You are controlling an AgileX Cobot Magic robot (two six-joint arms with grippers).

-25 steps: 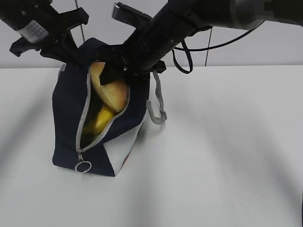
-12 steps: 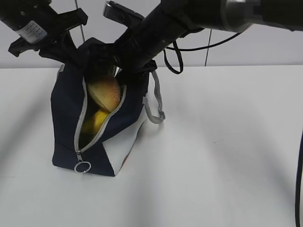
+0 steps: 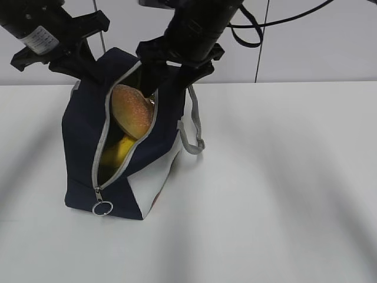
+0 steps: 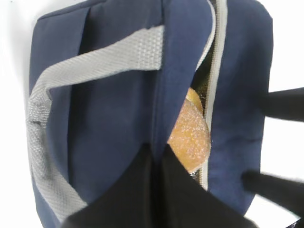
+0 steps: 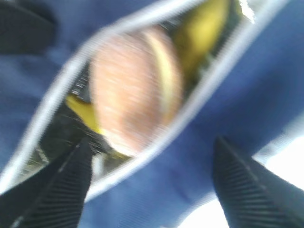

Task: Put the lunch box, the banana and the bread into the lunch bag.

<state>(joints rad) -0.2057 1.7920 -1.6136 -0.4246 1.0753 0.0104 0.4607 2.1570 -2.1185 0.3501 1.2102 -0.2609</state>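
Lunch bag [image 3: 121, 159]: navy fabric, standing on the white worktop [image 3: 283, 194], grey zipper open along the top, ring pull [image 3: 103, 208] hanging at the near lower end; white side panel faces the camera; one grey handle [image 3: 194, 127] loops down on the right side.

Bread [image 3: 132, 109]: golden-brown roll, lodged in the zipper opening at the upper end of the bag, partly showing above the edges.

Banana [image 3: 118, 150]: yellow, inside the bag below the bread, seen through the gap.

Lunch box: not visible in any view.

Left gripper [image 4: 156, 156]: fingers pressed together, pinching a fold of the bag's navy fabric at the far edge beside the opening.

Right gripper [image 5: 152, 180]: fingers [image 5: 242, 185] spread wide, holding nothing, one over the opening and one over the outer fabric, directly above the bread. The right wrist view is blurred.
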